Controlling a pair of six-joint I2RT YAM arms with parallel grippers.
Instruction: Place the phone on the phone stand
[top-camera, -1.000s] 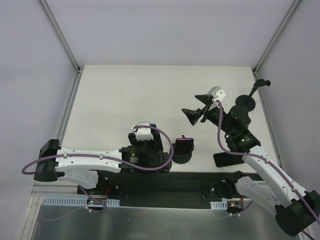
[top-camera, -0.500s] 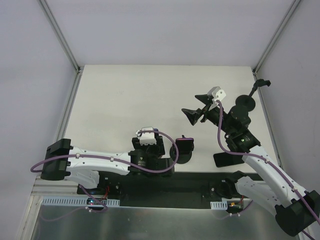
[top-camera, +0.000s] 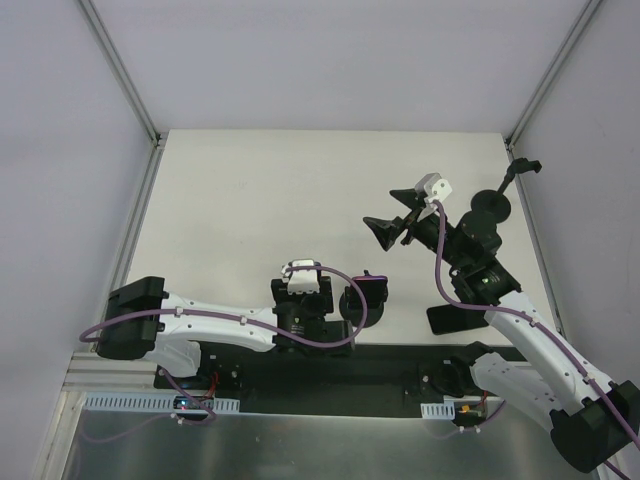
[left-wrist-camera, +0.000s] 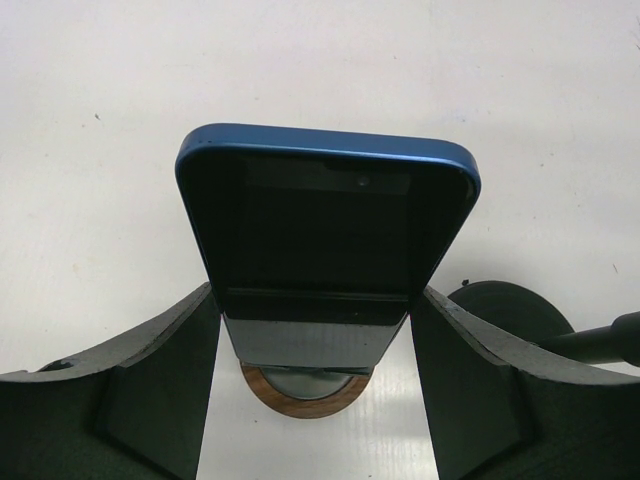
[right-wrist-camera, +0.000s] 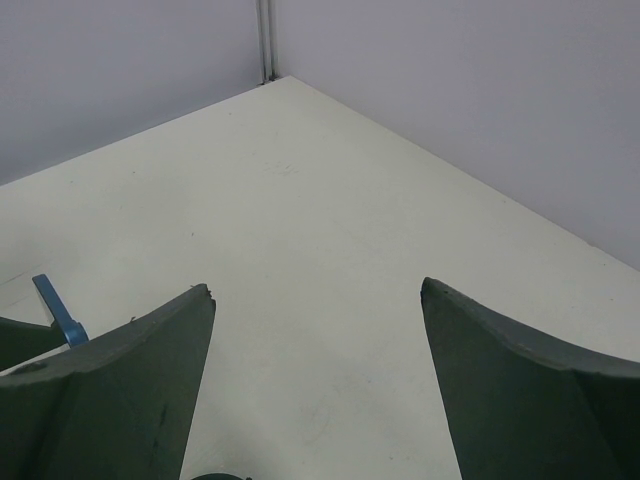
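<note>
Overhead, phone (left-wrist-camera: 325, 250) hidden, left wrist shows it clamped in left jaws, right jaws apart

The left arm (top-camera: 210, 325) and the right arm (top-camera: 540, 345) are each built of smooth white shell links joined by black joint housings. A purple cable (top-camera: 439, 270) runs along each arm to the wrist, which carries a small white camera block (top-camera: 434, 187). The left claw (left-wrist-camera: 315, 293) and right claw (right-wrist-camera: 315, 287) have dark, matte, wedge-shaped fingers (right-wrist-camera: 120, 390) with curved inner faces.
</note>
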